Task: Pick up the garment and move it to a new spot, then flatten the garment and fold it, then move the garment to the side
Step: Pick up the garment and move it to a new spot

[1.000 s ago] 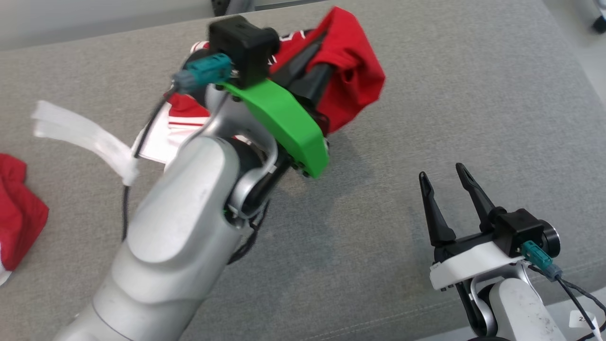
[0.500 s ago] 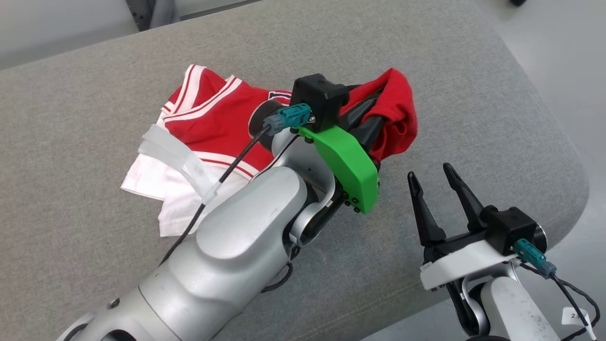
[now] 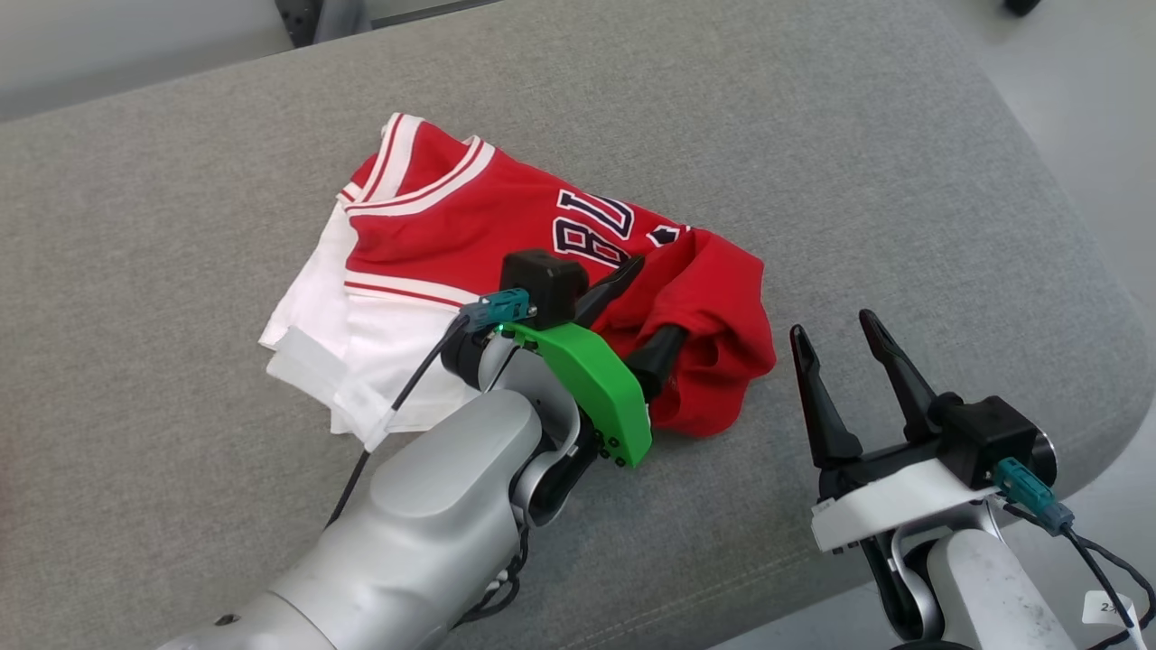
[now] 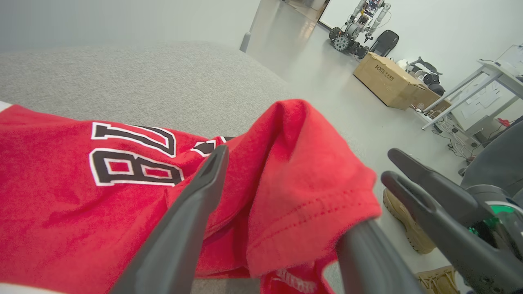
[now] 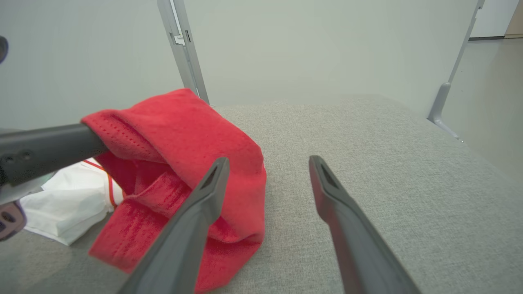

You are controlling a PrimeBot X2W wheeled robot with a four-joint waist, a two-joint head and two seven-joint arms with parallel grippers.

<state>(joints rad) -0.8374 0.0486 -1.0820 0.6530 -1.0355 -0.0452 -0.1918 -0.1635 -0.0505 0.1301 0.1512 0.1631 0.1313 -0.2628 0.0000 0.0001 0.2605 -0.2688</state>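
Garment [image 3: 433,235] now down on couch [image 3: 813,135]; left fingers [image 3: 619,278] released wide; right fingers [image 3: 820,402] wide, empty.

Silver left arm [image 3: 424,506], green bracket [image 3: 591,379] with dark screws [image 3: 612,442], black camera block [image 3: 542,280] above the bracket, teal plug [image 3: 498,307] and black cable [image 3: 406,397], dark-fingered left hand [image 3: 652,311], right hand [image 3: 834,327] on white mount [image 3: 890,506].

Across the red garment [image 3: 433,235], big dark capitals edged in white: "BU", legible from the head and the left wrist alike, further letters swallowed by folds; on a small red label [image 4: 292,278] under its bunched edge, white print too blurred to read; on the cardboard box [image 4: 388,79], dark print too small to make out; on a white tag [image 3: 1104,607] by the right arm's cable, a "2", the rest cut off.
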